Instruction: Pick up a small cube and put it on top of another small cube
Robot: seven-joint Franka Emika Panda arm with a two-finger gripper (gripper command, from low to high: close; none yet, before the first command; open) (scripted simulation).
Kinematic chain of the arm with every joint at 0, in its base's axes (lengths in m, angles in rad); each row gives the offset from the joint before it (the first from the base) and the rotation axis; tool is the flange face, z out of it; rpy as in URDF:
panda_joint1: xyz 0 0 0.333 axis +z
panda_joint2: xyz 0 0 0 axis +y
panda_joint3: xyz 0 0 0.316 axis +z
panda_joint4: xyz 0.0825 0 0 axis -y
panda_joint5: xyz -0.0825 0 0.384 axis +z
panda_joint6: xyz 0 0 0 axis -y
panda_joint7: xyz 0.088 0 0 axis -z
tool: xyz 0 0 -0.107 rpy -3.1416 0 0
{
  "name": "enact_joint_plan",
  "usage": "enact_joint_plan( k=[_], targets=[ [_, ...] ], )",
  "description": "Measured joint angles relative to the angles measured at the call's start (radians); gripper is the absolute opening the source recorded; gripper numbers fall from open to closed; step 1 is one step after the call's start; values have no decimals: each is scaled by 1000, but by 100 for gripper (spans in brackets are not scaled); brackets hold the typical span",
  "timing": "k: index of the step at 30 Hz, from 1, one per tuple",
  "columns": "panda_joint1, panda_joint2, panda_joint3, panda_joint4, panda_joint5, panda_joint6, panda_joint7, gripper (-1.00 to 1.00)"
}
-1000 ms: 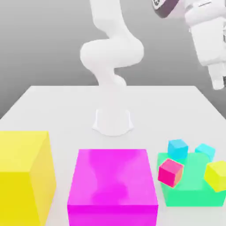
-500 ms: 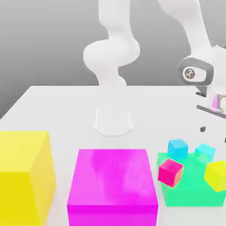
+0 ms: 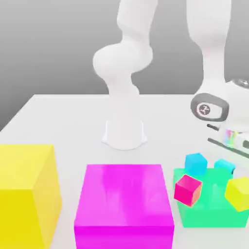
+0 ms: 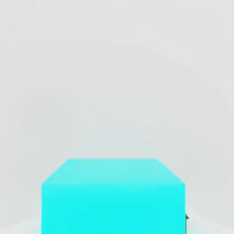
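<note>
**Gripper low at the right edge, over the cyan cube**

Gripper (image 3: 232,151) sits at the exterior view's right, its wrist body just above the right-hand cyan cube (image 3: 226,166). You can't tell from these frames whether the fingers are open or closed, or whether they have hold of anything; the fingertips are not distinguishable against the cube and frame edge.

What you get from the hand view: a cyan cube (image 4: 113,196) seen close up, top face and front face both visible, sitting square on the pale table surface (image 4: 114,68). A thin dark sliver shows at the cube's lower corner; can't say what it is.

Layout in the exterior view:
- Green block (image 3: 209,214), flat and low, near the front at the exterior view's right.
- Pink-red small cube (image 3: 187,189) tilted, resting on the green block's near-left corner.
- Yellow small cube (image 3: 239,193) tilted, at the green block's right side, cut by the frame edge.
- Second cyan cube (image 3: 196,163) on the green block's back-left edge, beside the one under the gripper, the two apart.
- Large magenta block (image 3: 124,204) front centre, just beside the green block.
- Large yellow block (image 3: 26,194) at the front left, near the magenta one.
- Arm base (image 3: 125,133) stands mid-table on the white table (image 3: 58,121), well behind the blocks; the arm loops up and comes down on the right.

No small cube is stacked on another small cube.
</note>
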Motion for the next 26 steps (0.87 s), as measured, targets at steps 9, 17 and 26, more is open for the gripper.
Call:
enact_joint_plan(
  k=[9,17,26],
  targets=[
    [-85,-324,-9,-66,169,-256,67,-100],
    [-235,-600,-44,-129,161,-468,355,-100],
    [-260,-447,-37,-171,151,-273,393,100]
  ],
)
